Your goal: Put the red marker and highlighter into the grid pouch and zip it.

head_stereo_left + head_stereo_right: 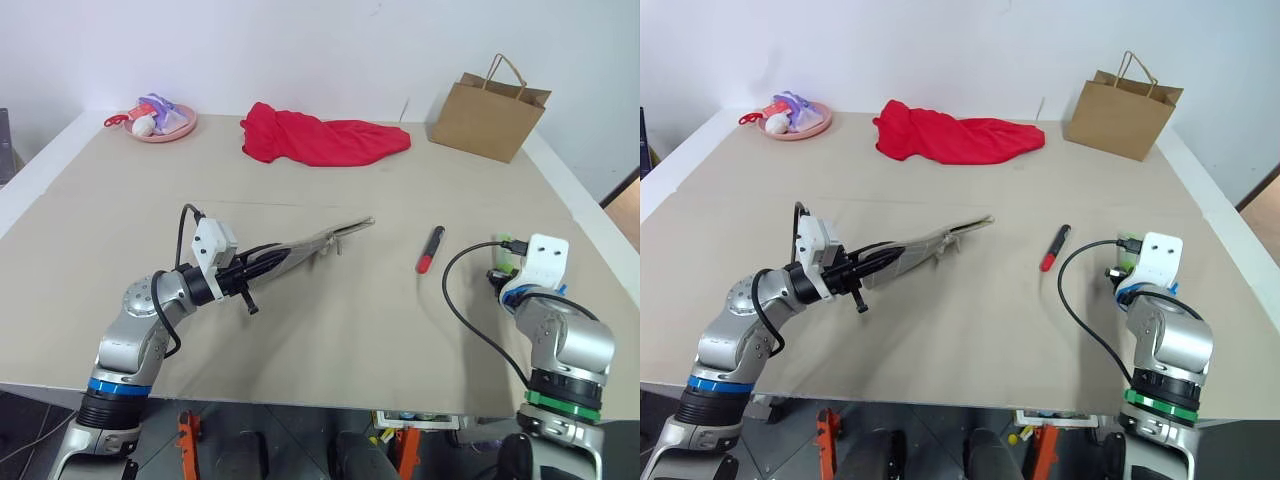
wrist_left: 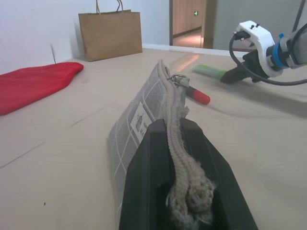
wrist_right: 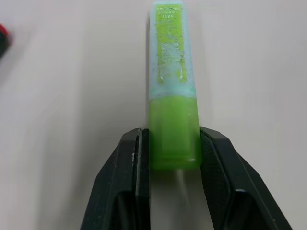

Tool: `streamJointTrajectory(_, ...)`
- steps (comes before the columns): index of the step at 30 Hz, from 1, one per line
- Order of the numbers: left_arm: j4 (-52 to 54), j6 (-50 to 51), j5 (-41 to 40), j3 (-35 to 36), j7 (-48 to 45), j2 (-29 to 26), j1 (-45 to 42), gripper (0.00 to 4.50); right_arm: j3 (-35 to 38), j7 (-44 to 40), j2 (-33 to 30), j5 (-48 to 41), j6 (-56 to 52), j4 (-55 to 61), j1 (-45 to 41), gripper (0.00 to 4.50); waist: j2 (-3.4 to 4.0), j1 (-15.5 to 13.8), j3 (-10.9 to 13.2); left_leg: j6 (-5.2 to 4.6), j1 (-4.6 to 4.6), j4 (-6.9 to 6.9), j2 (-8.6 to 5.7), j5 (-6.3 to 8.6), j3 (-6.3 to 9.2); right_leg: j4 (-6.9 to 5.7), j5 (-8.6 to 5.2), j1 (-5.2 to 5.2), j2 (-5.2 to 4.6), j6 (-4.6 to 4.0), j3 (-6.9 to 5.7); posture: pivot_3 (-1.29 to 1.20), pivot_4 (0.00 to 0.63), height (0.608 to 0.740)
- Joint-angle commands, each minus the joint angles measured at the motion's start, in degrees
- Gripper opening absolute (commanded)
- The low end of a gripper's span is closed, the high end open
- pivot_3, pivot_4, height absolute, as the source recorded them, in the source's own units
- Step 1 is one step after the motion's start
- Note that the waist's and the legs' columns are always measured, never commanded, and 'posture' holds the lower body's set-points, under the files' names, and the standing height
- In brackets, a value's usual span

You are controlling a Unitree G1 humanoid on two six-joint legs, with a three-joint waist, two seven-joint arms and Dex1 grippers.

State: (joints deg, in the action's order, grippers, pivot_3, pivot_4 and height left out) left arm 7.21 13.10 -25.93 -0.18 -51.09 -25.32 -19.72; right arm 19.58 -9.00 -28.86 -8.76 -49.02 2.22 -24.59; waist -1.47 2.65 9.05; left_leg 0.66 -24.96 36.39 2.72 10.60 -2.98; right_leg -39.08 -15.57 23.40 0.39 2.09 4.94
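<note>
Highlighter (image 3: 173,91): it lies on the table (image 1: 330,330) at the robot's right, lime-green cap with a paler translucent body pointing away from the right tool (image 3: 173,143). The two black fingers (image 3: 132,167) of the right tool stand one on each side of the green cap end and press against it, so the right tool is clamped on the highlighter, which rests on the table surface.

Grid pouch (image 1: 305,243): grey fabric with white grid lines and a small white label. It is held on edge by the left tool (image 2: 180,158), whose fingers are closed together on the zipper edge at the near end of the pouch. The pouch extends away from the left tool toward the table centre, with the far end and the zipper pull (image 2: 178,79) well above the table surface.

Red marker (image 1: 430,249): black barrel, red cap end. It lies flat on the table between the grid pouch and the right tool, apart from both, red end nearer the robot.

Other items at the far side of the table: a red cloth (image 1: 320,138) at centre, a brown paper bag (image 1: 490,110) standing to the right, and a pink dish (image 1: 165,122) holding small objects to the left.
</note>
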Motion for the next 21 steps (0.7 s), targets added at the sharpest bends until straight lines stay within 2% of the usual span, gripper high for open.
streamJointTrajectory(1, 1.28, 0.31, -1.04, 0.49, -0.45, -0.22, -1.13, 0.0, -8.04, -14.67, -9.27, 2.01, 15.84, 7.35, -0.58, 1.07, 0.11, 0.23, 0.03, -0.01, 0.01, -0.06, 0.01, 0.0, -0.05, 0.0, 0.0, 0.06, 0.02, 0.03, 0.12, 0.0, 0.15, 0.74)
streamJointTrajectory(3, 1.06, 0.46, -1.09, 0.49, -0.81, -0.18, -1.34, 0.0, -12.96, -23.88, -17.18, 4.69, 27.23, 10.04, 2.32, 1.07, 0.11, 0.16, 0.03, -0.04, 0.02, -0.13, 0.04, 0.04, -0.02, 0.02, -0.21, 0.05, 0.08, 0.3, 0.08, 0.0, 0.15, 0.74)
streamJointTrajectory(6, 0.63, 0.46, -1.13, 0.43, -1.3, -0.03, -1.59, 0.0, -15.51, -33.5, -26.24, 6.08, 36.77, 10.82, 4.97, 1.07, -0.03, -0.07, -0.02, -0.06, 0.02, -0.17, 0.16, 0.14, 0.1, 0.05, -0.41, -0.06, 0.19, 0.12, -0.24, 0.0, 0.15, 0.74)
streamJointTrajectory(12, -0.11, -0.57, -0.29, -0.56, -1.83, 0.66, -1.3, 0.0, -12.6, -47.25, -36.01, -0.13, 33.37, 13.58, 6.94, 1.07, -0.03, -0.26, 0.0, -0.04, 0.0, -0.08, 0.1, 0.17, 0.08, 0.04, -0.34, -0.07, 0.06, -0.03, -0.21, 0.0, 0.15, 0.74)
streamJointTrajectory(17, -0.15, -1.45, 0.77, -1.84, -2.08, 1.35, -0.79, 0.0, -11.61, -52.29, -36.48, -8.85, 24.75, 17.96, 5.45, 1.07, -0.07, -0.14, 0.02, -0.05, 0.06, 0.02, 0.06, 0.16, 0.11, 0.04, -0.28, -0.16, -0.09, 0.09, -0.17, 0.0, 0.15, 0.74)
streamJointTrajectory(21, 0.45, -1.38, 1.11, -2.35, -2.2, 1.43, -0.56, 0.0, -13.66, -52.71, -35.68, -10.28, 21.82, 19.18, 4.28, 1.07, -0.06, -0.16, 0.02, -0.06, 0.11, 0.03, 0.06, 0.14, 0.12, 0.04, -0.27, -0.16, -0.03, 0.13, -0.15, 0.0, 0.15, 0.74)
